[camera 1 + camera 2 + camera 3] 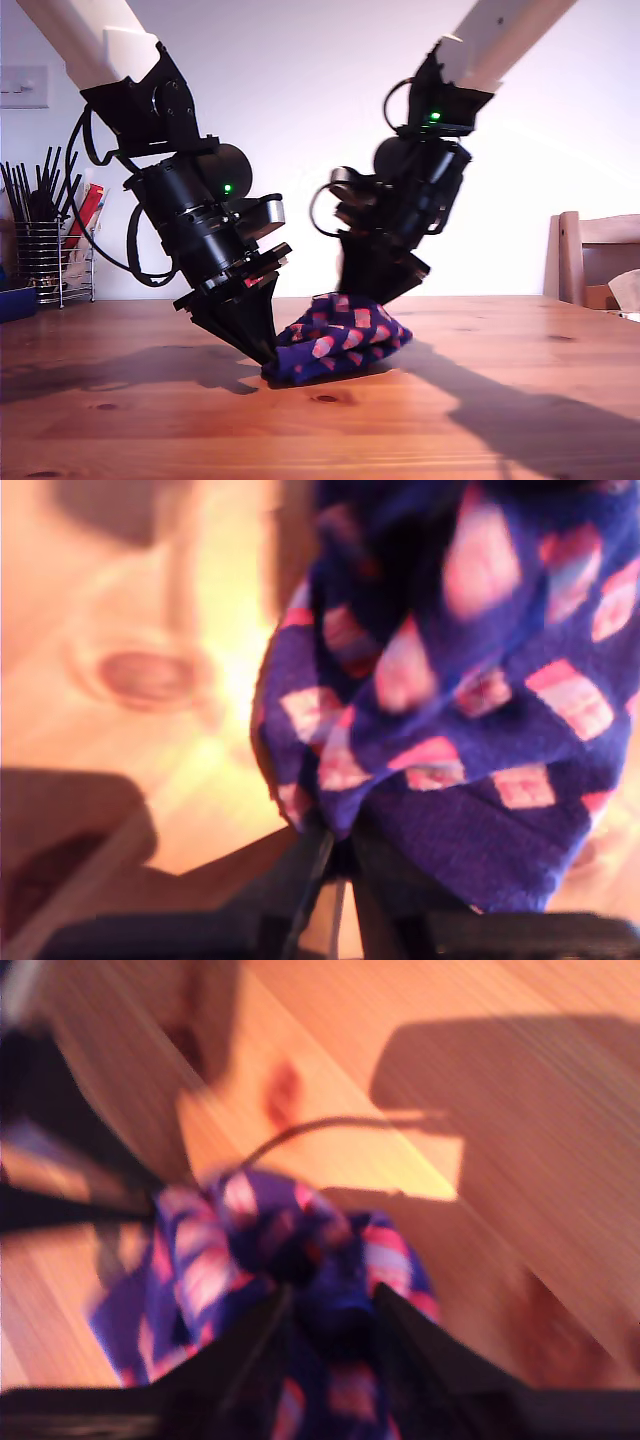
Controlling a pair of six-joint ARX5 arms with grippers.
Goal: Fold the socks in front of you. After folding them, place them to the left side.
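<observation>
both tools (268,352) (372,297) buried in blurred socks (340,340)

Both tools on socks (340,345) bundle, wooden table (480,420).

We're showing two cream-white arm tubes ending in black housings, each lit by a small green lamp, with black cables looping beside the joints, and each black gripper tapers to wedge-shaped fingers.

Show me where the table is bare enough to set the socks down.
Bare wood lies in front of the socks and toward the exterior view's left, short of the utensil rack. The table is also bare on that view's right. Both arms crowd the socks.
</observation>
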